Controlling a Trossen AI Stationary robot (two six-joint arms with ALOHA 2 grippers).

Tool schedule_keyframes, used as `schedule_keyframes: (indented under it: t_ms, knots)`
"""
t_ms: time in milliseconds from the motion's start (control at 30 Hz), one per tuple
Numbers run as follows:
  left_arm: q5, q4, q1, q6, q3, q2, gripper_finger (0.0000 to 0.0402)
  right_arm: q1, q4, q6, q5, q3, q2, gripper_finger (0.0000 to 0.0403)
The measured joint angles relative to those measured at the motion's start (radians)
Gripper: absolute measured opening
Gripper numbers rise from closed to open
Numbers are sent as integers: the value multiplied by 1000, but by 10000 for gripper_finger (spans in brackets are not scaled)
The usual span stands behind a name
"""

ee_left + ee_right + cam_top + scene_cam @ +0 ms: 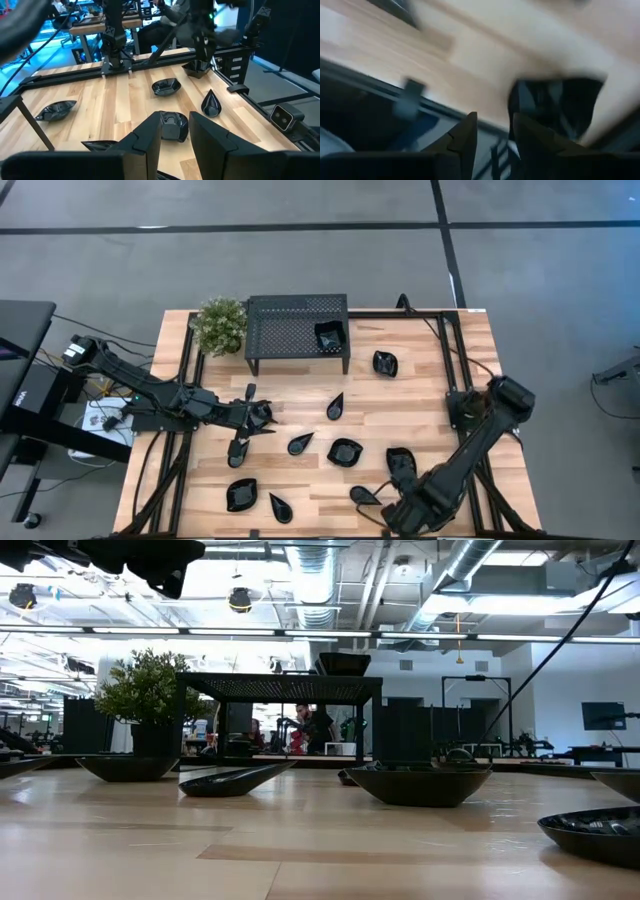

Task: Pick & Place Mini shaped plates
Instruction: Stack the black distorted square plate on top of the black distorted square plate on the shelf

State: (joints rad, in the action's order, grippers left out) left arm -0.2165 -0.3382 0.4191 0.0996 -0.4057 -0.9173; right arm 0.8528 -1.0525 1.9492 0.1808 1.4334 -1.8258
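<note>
Several glossy black mini plates lie on the wooden table, squarish (345, 450) and teardrop (335, 405). One sits on the black perforated rack (297, 330) at its right end (328, 335). My left gripper (262, 416) hovers left of the middle, open and pointing toward the table's right. In the left wrist view a small plate (173, 125) shows in the gap at its fingertips (175, 131). My right gripper (398, 482) is low by the near edge, open, beside a squarish plate (402, 462), which shows blurred by one finger (555, 102). My left gripper has a small plate (173, 125) showing between its fingertips, but I cannot tell whether they touch it or whether it lies on the table beyond. My right gripper has one finger (530, 132) in front of the squarish plate's edge; blur hides whether it touches.
A green potted plant (220, 325) stands left of the rack at the far edge. More plates (385, 363) lie near the near edge (240, 495) (280, 506) and right of the rack. Black frame rails run along the table's left and right sides. People show in the room behind.
</note>
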Motion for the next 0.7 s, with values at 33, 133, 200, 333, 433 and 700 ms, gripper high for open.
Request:
schedule_keyframes:
  t_ms: [33,133,200,333,433,700]
  knots:
    - [0,-1,0,12,0,0,104,1,11,38,55,0,-21,122]
    - [0,-18,0,89,0,0,104,0,75,92,169,0,-71,122]
    - [0,-36,0,132,0,0,104,-1,125,95,197,0,-101,122]
    - [0,-80,0,212,0,0,104,-12,152,100,201,1,-137,122]
    - [0,-115,0,262,0,0,104,-18,142,103,199,2,-146,122]
    - [0,-134,0,270,0,0,104,-8,126,121,189,2,-141,122]
